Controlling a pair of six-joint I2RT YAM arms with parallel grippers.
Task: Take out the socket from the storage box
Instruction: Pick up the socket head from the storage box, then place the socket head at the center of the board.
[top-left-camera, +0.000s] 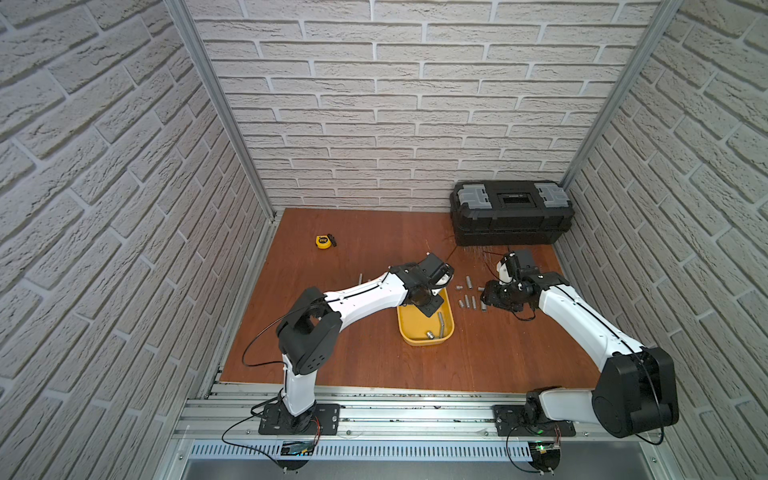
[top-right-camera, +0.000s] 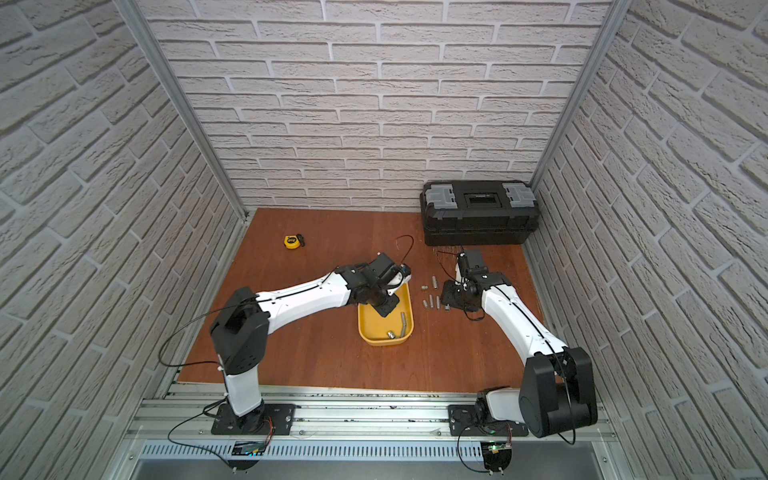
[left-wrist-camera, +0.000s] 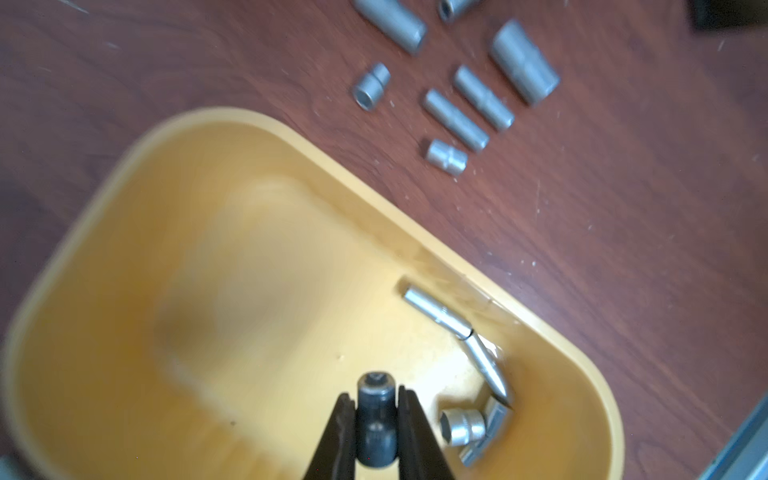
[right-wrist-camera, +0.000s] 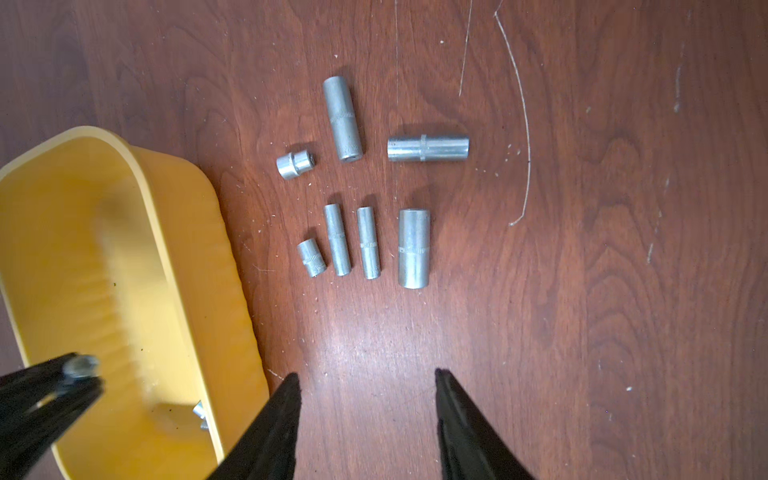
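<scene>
Item: socket (left-wrist-camera: 376, 415), a short steel cylinder, dark in the gripper's shade. You have it pinched across its barrel in the left gripper (left-wrist-camera: 376, 397), jaws drawn narrow on it, open end pointing away from the wrist, within the outline of the storage box (left-wrist-camera: 249, 124); whether it is clear of the box floor you cannot tell. Handling, by judgement: rigid, dense for its size, smooth-plated and so apt to slip or roll. A hold across the round side near the middle looks soundest, since a grip near one end would let it pivot. Container: storage box, a shallow yellow tub without lid, near the middle of the table (top-left-camera: 353, 353). Other contents: two long slim steel pieces (left-wrist-camera: 453, 328), likely sockets, meeting at an angle along one long wall; one short socket (left-wrist-camera: 461, 428); and a further metal piece (left-wrist-camera: 492, 424), partly hidden, in the corner beside it. Outside, just beside the box toward the table's right edge: seven sockets (right-wrist-camera: 368, 243) in two rows. Right gripper (right-wrist-camera: 365, 374): half open, empty, poised over the table near those rows. Far right corner: black toolbox (top-left-camera: 513, 212), lid down.
</scene>
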